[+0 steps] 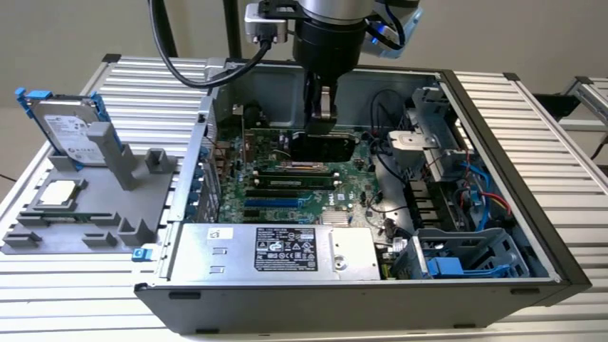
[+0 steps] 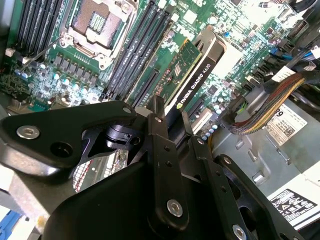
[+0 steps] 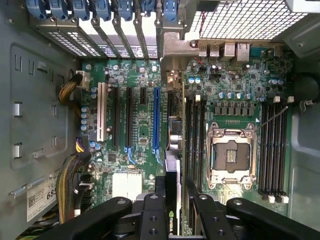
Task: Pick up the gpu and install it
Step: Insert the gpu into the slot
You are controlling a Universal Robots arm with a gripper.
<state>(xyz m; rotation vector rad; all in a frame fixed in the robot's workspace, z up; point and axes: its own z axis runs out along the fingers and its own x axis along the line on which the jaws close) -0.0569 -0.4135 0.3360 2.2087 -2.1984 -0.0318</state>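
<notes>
The gpu (image 1: 318,146) hangs inside the open computer case, just above the green motherboard (image 1: 285,192), its black cooler side facing the exterior view. My gripper (image 1: 320,117) reaches down from above and is shut on the card's upper edge. In the second wrist view the gpu (image 2: 192,75) runs away from the gripper (image 2: 171,120), green board on one face and black shroud on the other, pinched between the black fingers (image 2: 156,125). In the first wrist view the gpu (image 3: 172,165) appears edge-on over a slot beside the blue slot (image 3: 156,117), with the gripper (image 3: 175,192) around it.
On a grey fixture (image 1: 85,228) at the exterior view's left stand a silver hard drive with blue tabs (image 1: 68,128) and a square processor chip (image 1: 59,191). Inside the case are the power supply (image 1: 285,251), cable bundles (image 3: 70,180), the processor socket (image 3: 231,155) and a drive cage (image 1: 465,256).
</notes>
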